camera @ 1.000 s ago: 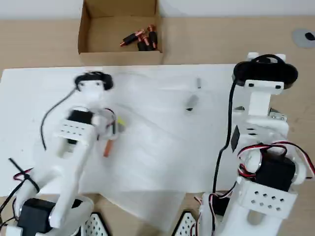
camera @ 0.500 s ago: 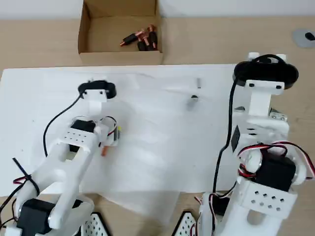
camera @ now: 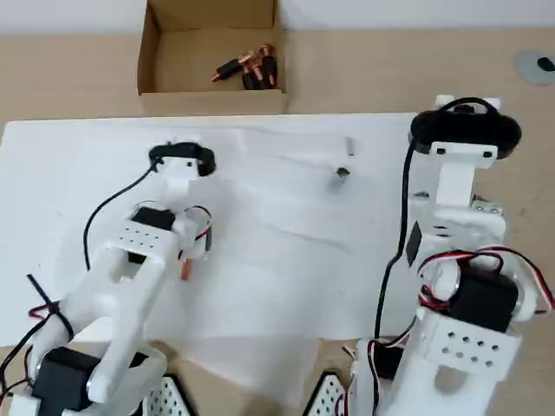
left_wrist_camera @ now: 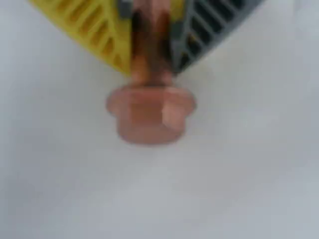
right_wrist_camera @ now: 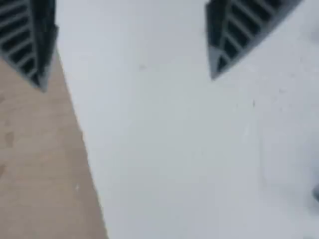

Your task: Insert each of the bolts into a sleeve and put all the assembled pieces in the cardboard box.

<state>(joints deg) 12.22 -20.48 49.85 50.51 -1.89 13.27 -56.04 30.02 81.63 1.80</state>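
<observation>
Surface: white sheet (camera: 286,260) on wooden table (camera: 390,69).
Left gripper (left_wrist_camera: 152,68): clamped on copper bolt (left_wrist_camera: 149,112), shank along jaws, head outward.
Sleeve (camera: 342,173): near sheet's far edge, well apart from bolt, nearer right arm (camera: 460,191).
Right gripper (right_wrist_camera: 128,79): wide open, holding nothing.

Our left arm (camera: 121,295) sits down at 7 o'clock in the high view and stretches out toward 1 o'clock, with the wrist tipped over so the left claw (left_wrist_camera: 152,59) points downward. Its yellow and grey fingers (left_wrist_camera: 89,25) are clamped tight on a copper bolt (left_wrist_camera: 149,117), with the head poking out past the tips. Our right arm (camera: 451,286) stands at 5 o'clock, folded up and aimed at 12 o'clock. The right claw (right_wrist_camera: 129,79) is spread wide, dark fingers well apart.
</observation>
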